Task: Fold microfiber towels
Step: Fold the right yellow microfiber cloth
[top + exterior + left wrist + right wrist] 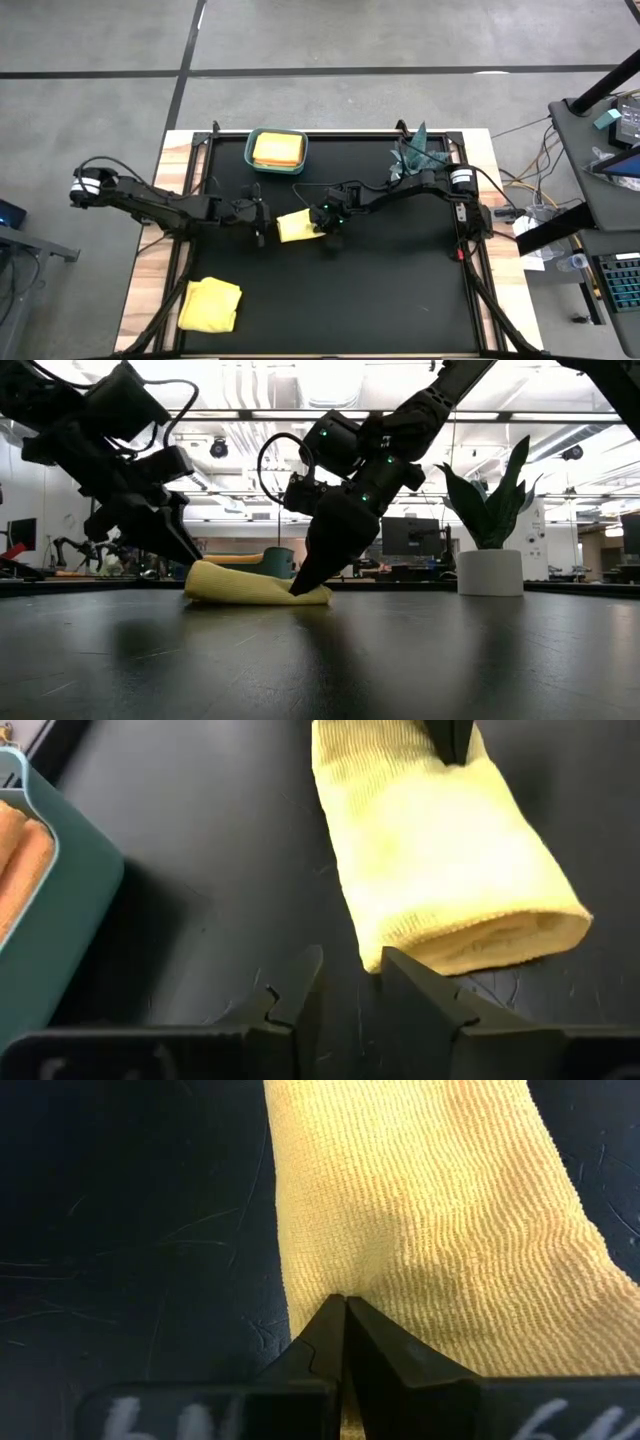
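Observation:
A folded yellow microfiber towel (295, 228) lies flat on the black table (400, 290) at its middle. Its layered end (500, 940) faces my left gripper (345, 982). That gripper stands just off this left end, open by a narrow gap, with nothing between its fingers. My right gripper (345, 1305) is shut, with its tips down on the towel's right part. Another yellow towel (210, 305) lies loosely folded at the near left. An orange towel (277, 150) lies in the teal bin (250, 140) at the far edge. My right gripper presses its shut fingertips (298, 588) down on the folded towel's top face (400, 1270), near its right end. The fingers slant down from above and from the table's right side. The towel stays flat on the table under them.
A potted plant (488, 565) stands at the far right of the table. The teal bin's wall (70, 910) is close to my left gripper on the far side. Bare black table lies toward the near edge and the right.

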